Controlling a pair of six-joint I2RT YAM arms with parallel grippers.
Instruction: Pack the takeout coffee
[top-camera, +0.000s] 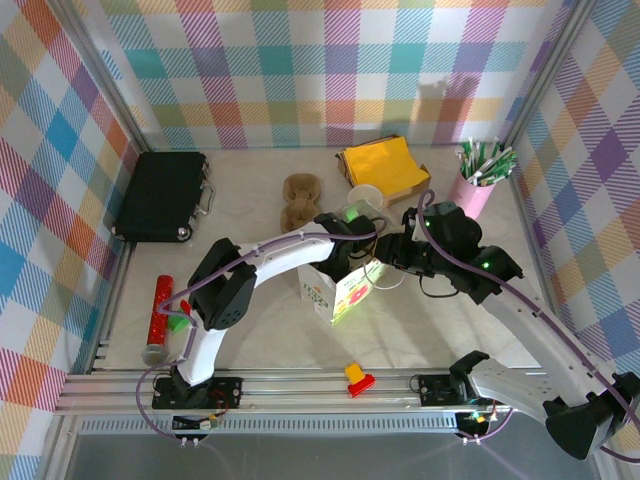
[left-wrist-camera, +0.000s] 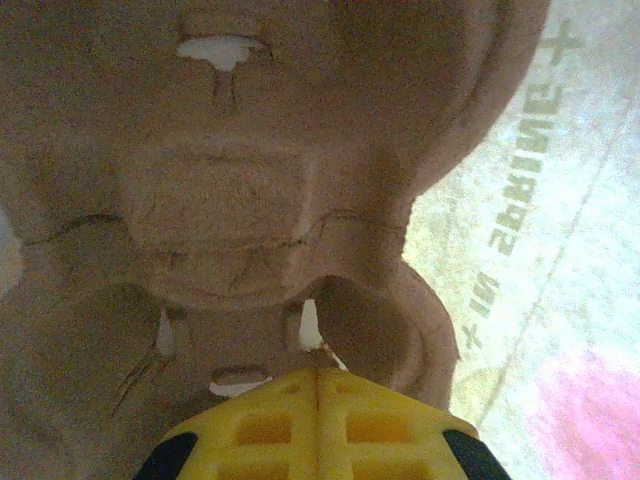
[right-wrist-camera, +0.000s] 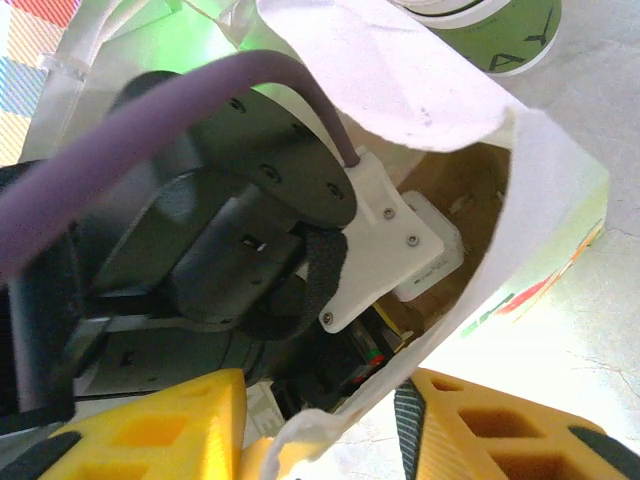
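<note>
A white paper bag (top-camera: 335, 292) with green and pink print stands in the middle of the table. My left arm (top-camera: 300, 245) reaches down into its mouth. Inside, my left gripper (left-wrist-camera: 318, 372) is shut, its yellow fingertips pressed together right over a brown moulded pulp cup carrier (left-wrist-camera: 230, 190); the bag's printed wall (left-wrist-camera: 545, 250) glows to the right. My right gripper (right-wrist-camera: 330, 400) is at the bag's mouth with its jaws apart, and the bag's white rim (right-wrist-camera: 470, 310) runs between its fingers. The takeout coffee is hidden.
A lidless cream-and-green cup (right-wrist-camera: 500, 35) lies just beyond the bag, by yellow napkins (top-camera: 385, 165). A pink cup of sticks (top-camera: 478, 178) is at back right, a black case (top-camera: 160, 195) back left, a brown moulded piece (top-camera: 298, 203) mid-back, and a red tube (top-camera: 160, 310) at left.
</note>
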